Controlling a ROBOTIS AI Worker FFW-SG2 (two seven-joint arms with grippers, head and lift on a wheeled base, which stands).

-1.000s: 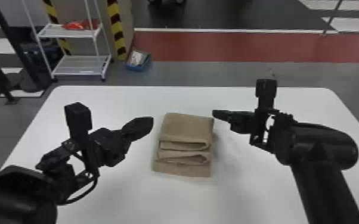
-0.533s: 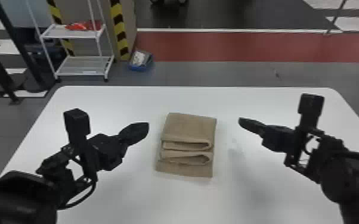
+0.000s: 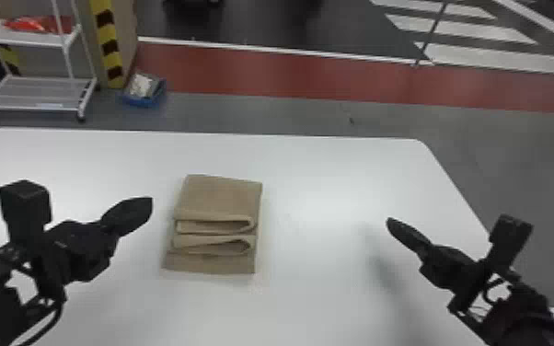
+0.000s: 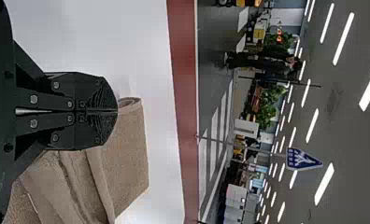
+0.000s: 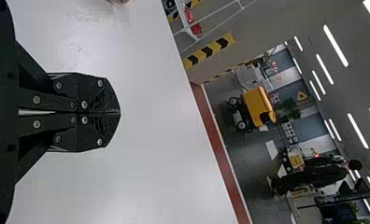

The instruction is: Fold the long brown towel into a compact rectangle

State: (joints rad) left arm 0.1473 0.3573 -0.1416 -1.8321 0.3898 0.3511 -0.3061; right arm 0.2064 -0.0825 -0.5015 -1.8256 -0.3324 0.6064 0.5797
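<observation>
In the head view the brown towel [image 3: 218, 198] lies folded on the white table, a compact stack with looped folds facing the near side. My left gripper [image 3: 151, 200] is left of the towel, apart from it; my right gripper [image 3: 388, 220] stands well to its right, above the tabletop. The left wrist view has the left gripper [image 4: 117, 111] with fingers pressed together, and the towel [image 4: 127, 154] past and beside them. Both fingers of the right gripper [image 5: 119, 112] meet in the right wrist view, holding nothing.
The white table [image 3: 326, 184] has its far edge beyond the towel and a rounded far right corner. On the floor behind stand a white wire shelf [image 3: 37, 92] and a blue bin [image 3: 145, 92], both at the left.
My right gripper has moved away from the towel to the right. The head view has shifted, putting the towel farther left in it. The towel keeps its folded shape.
</observation>
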